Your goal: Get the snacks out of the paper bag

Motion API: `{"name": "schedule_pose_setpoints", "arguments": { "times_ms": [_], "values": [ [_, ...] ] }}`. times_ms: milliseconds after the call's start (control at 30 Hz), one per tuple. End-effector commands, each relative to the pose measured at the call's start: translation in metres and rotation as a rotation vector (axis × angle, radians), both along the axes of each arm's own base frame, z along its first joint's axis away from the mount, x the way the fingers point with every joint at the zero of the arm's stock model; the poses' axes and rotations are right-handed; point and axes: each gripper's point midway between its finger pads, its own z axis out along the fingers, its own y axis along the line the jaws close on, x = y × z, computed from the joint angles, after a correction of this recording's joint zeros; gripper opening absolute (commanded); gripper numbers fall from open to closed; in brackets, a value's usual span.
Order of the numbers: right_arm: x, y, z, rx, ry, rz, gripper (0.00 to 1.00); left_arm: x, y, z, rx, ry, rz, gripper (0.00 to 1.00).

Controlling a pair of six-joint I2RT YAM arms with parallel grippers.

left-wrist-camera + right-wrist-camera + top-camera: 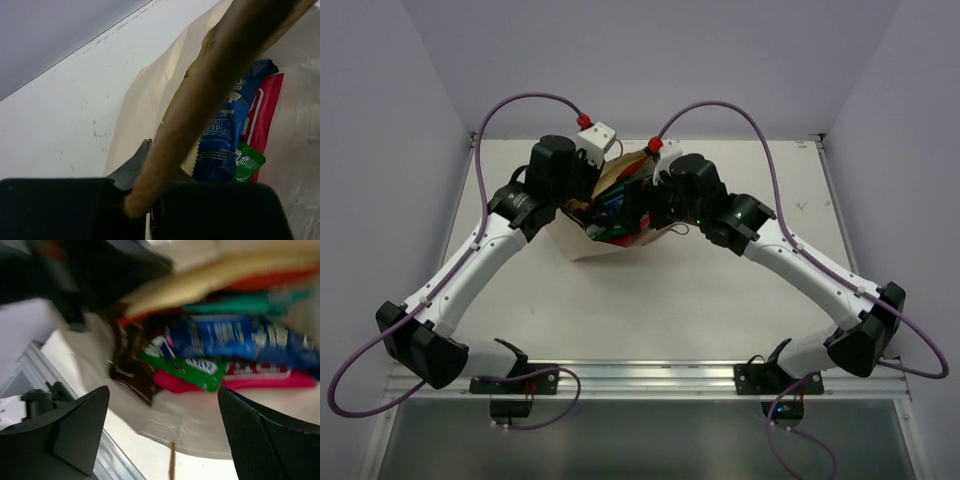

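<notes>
At the middle of the table [720,290], between the 2 wrists, the cream paper bag [582,243] stands upright with its mouth gaping upward. The snacks [620,218] are all inside it, stacked flat in the opening. From the right wrist, blurred, 6 show: a blue packet [235,340] in the middle, a green packet [190,367] just under it, a pink packet [270,379] at the bottom against one of the bag's walls, a brown pack [131,371] to the left, a teal packet [240,304] above the blue, and an orange edge [272,280] on top by the bag's opposite wall. The left wrist view shows the blue, green and pink ones overlapping deep in the bag.

The left gripper [142,197] sits at the bag's mouth, its jaws pinched on a tan paper strip that runs up across the view; whether this is the rim or a handle I cannot tell. The right gripper [164,390] faces the opening with its jaws spread wide, holding nothing, the packets framed between its 2 fingers [75,432].
</notes>
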Motion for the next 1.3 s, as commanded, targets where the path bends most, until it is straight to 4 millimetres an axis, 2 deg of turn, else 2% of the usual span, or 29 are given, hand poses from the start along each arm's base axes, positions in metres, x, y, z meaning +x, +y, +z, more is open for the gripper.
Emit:
{"name": "schedule_pose_setpoints", "arguments": {
  "times_ms": [0, 100, 333, 500, 533, 633, 700, 733, 933, 1033, 1267],
  "values": [
    [0.016, -0.008, -0.024, 0.045, 0.088, -0.196, 0.91, 0.000, 0.002, 0.009, -0.074, -0.027, 0.063, 0.00],
    [0.022, -0.012, -0.038, 0.079, 0.159, -0.305, 0.92, -0.004, -0.002, 0.006, -0.115, -0.002, 0.072, 0.00],
    [0.050, -0.005, -0.037, 0.182, 0.264, -0.521, 0.92, -0.019, -0.017, 0.011, -0.208, 0.024, 0.061, 0.00],
    [0.054, -0.007, -0.072, 0.153, 0.358, -0.626, 0.89, -0.021, -0.022, 0.025, -0.216, -0.003, 0.034, 0.00],
    [0.052, -0.008, -0.084, 0.154, 0.393, -0.647, 0.88, -0.022, -0.022, 0.029, -0.220, -0.014, 0.030, 0.00],
    [0.046, -0.008, -0.106, 0.157, 0.453, -0.669, 0.88, -0.019, -0.020, 0.032, -0.202, -0.029, 0.033, 0.00],
    [0.043, -0.007, -0.108, 0.186, 0.471, -0.676, 0.87, -0.019, -0.019, 0.033, -0.189, -0.036, 0.034, 0.00],
    [0.040, -0.009, -0.116, 0.182, 0.486, -0.678, 0.87, -0.018, -0.019, 0.032, -0.186, -0.035, 0.034, 0.00],
    [0.044, -0.002, -0.128, 0.214, 0.500, -0.683, 0.84, -0.020, -0.023, 0.037, -0.190, -0.040, 0.001, 0.00],
    [0.051, 0.005, -0.126, 0.274, 0.486, -0.679, 0.80, -0.022, -0.024, 0.038, -0.184, -0.042, -0.015, 0.00],
    [0.064, 0.004, -0.116, 0.396, 0.433, -0.718, 0.72, -0.025, -0.020, 0.030, -0.160, -0.031, -0.010, 0.00]
  ]
}}
